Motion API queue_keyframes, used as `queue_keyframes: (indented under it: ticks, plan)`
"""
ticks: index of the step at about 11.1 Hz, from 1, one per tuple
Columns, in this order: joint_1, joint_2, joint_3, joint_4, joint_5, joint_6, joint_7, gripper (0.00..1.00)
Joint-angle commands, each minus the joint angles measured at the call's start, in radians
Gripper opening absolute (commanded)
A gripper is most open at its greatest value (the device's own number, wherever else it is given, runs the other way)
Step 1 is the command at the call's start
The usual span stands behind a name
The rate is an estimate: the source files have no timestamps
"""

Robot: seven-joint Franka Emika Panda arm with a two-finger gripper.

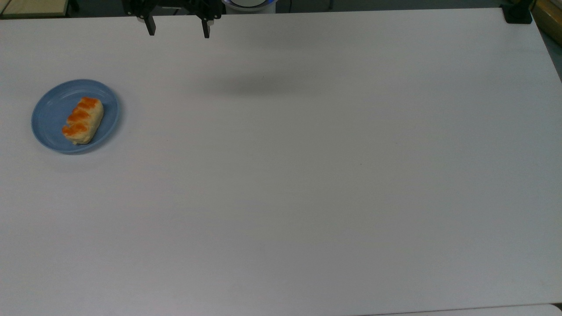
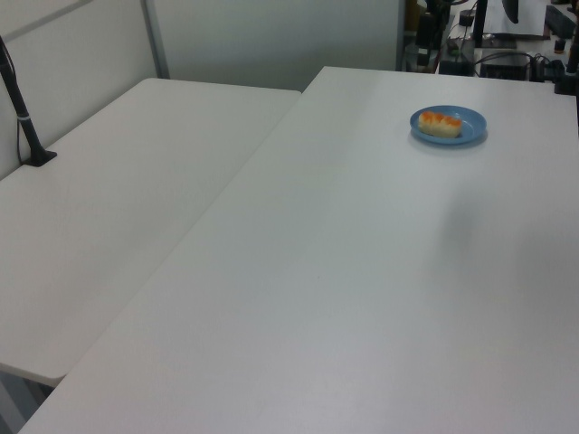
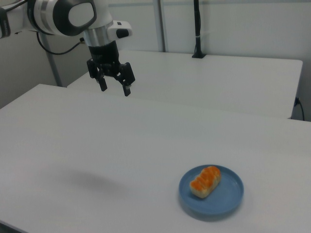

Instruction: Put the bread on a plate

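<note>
The table is a plain white, matte top that fills most of the top view; its far edge runs along the top of the frame and its near right corner shows at the lower right. In the left view a second white table stands flush against it on the left view's left, with a seam between the two tops, a black post clamped at that table's far left and a pale partition wall behind. The right view shows the same second table across the upper half of the frame, a black post standing on it, and a light wall beyond. A black block sits at the upper right corner of the top view. No brands, labels or writing can be read on any surface. The plate lies flat on the table at the middle left of the top view, in the upper right of the left view and at the lower right of the right view. The bread lies on the plate, toward its right side in the top view, with its orange lumps up. The gripper hangs at the top edge of the top view, well apart from the plate, and in the upper left of the right view, above the table. Its jaws stand wide apart and hold nothing. A faint shadow lies on the table below it.
</note>
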Motion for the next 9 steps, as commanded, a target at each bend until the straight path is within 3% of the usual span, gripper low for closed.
queue_keyframes:
  ticks: [1,3,9]
  plan:
    - [0.025,-0.022,-0.019,-0.021,-0.005,0.004,-0.004,1.0]
    - [0.048,-0.022,-0.02,-0.023,-0.005,-0.004,0.014,1.0]
    - [0.003,-0.024,-0.02,-0.018,0.009,0.001,0.016,1.0]
